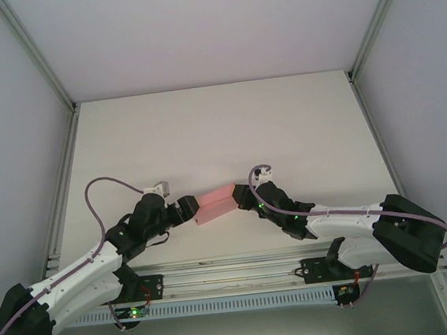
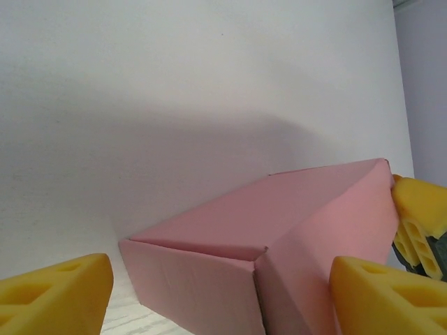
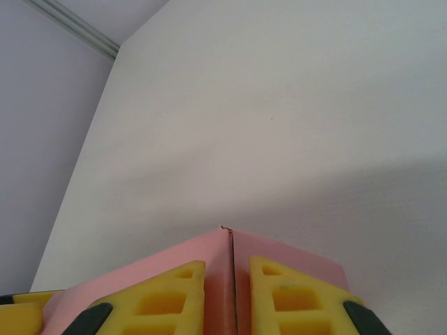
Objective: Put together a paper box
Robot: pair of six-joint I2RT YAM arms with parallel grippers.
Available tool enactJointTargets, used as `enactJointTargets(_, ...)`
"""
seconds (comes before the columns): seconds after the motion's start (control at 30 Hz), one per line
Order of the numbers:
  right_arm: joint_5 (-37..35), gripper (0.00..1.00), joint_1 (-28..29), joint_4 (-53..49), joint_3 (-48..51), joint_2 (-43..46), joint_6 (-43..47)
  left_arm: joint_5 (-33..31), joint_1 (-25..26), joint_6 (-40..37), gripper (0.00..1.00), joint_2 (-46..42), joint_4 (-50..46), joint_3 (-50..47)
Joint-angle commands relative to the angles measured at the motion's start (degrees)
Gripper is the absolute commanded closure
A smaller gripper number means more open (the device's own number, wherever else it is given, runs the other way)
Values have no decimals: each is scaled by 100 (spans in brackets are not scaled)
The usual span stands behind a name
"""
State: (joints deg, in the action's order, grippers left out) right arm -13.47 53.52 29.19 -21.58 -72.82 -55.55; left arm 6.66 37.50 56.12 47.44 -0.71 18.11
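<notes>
Our right claw (image 1: 242, 197) pinches one end of the pink box (image 1: 217, 203), whose long axis runs toward our left claw (image 1: 190, 210). That one stands open astride the other end.

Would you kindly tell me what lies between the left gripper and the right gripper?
The paper box spans that stretch, seen in the top view: the right gripper pinches one end, the left gripper faces the other.

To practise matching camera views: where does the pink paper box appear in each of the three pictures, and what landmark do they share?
Top external: paper box near the centre of the picture.
Left wrist: lower middle, running to the right edge.
Right wrist: bottom centre, between yellow fingers.
Shared landmark: the white table behind it.
</notes>
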Motion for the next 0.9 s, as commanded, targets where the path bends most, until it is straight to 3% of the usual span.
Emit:
enactJointTargets(0.0, 211, 84, 82, -1707, 419, -435, 79, 126, -86, 134, 26, -83, 330, -245)
enactJointTargets(0.17, 217, 84, 80, -1706, 401, -483, 109, 224, -94, 246, 37, -86, 528, -565)
enactJointTargets(0.23, 216, 84, 80, -1693, 409, -486, 114, 257, -98, 234, 49, -82, 578, -673)
enactJointTargets(0.43, 257, 85, 82, -1476, 477, -482, 221, 470, -94, -105, 52, 65, 581, -815)
enactJointTargets(0.53, 293, 86, 80, -1179, 502, -513, 418, 478, -97, -205, 63, 124, 685, -968)
enactJointTargets(0.73, 644, 89, -5, -564, 729, -780, 1024, 221, -100, -235, 99, -16, 608, -1169)
enactJointTargets(0.87, 903, 96, -91, -120, 837, -920, 1195, 77, -94, -292, 100, -247, 416, -1228)
